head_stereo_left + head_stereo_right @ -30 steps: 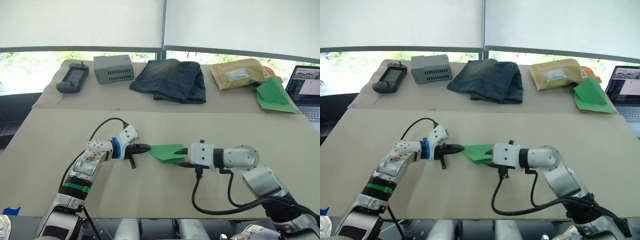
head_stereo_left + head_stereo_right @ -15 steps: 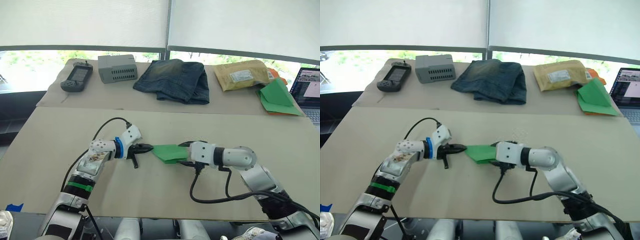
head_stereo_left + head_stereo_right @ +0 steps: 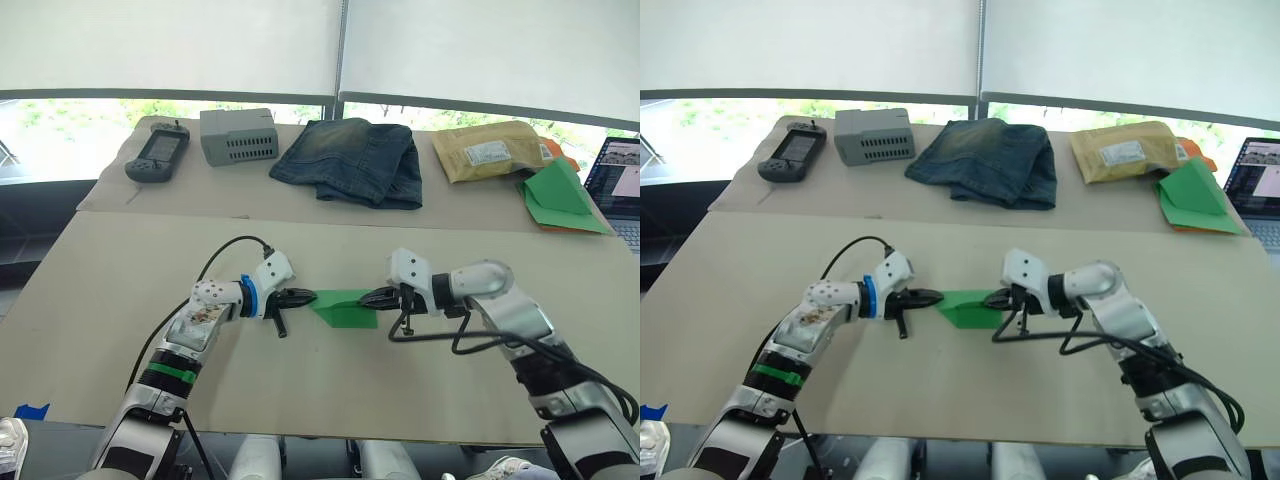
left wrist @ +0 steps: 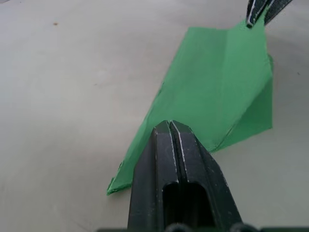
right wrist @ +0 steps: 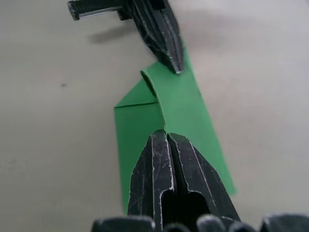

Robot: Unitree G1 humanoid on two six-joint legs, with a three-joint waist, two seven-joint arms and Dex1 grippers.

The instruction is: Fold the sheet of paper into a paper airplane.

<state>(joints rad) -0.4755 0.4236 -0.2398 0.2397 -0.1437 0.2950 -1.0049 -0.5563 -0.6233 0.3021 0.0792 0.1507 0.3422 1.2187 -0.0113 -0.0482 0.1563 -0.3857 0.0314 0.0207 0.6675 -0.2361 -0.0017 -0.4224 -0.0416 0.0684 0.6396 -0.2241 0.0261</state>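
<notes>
1. At your far left, along the back of the table (image 3: 110, 300), lie a handheld game console (image 3: 157, 153) and a grey box (image 3: 238, 136); neither belongs to the fold.
2. Your left gripper (image 3: 303, 297) has its fingers pressed together on the pointed left end of the sheet of paper (image 3: 344, 308); the left wrist view shows the two fingers meeting over that end.
3. The sheet lies mid-table between both grippers, already a narrow creased wedge with one flap raised. The step in hand appears to be a late lengthwise fold, with both ends pinned.
4. Your right gripper (image 3: 372, 297) is closed on the right end, fingers together at the crease.
5. Behind lie folded jeans (image 3: 355, 160), a padded envelope (image 3: 492, 150), a larger green paper (image 3: 560, 197) and a laptop (image 3: 622, 190).
6. Next, you likely need to press the raised flap flat without tearing it.
7. Compared with a second ago, your right arm has swung from low across the table to a raised elbow.
</notes>
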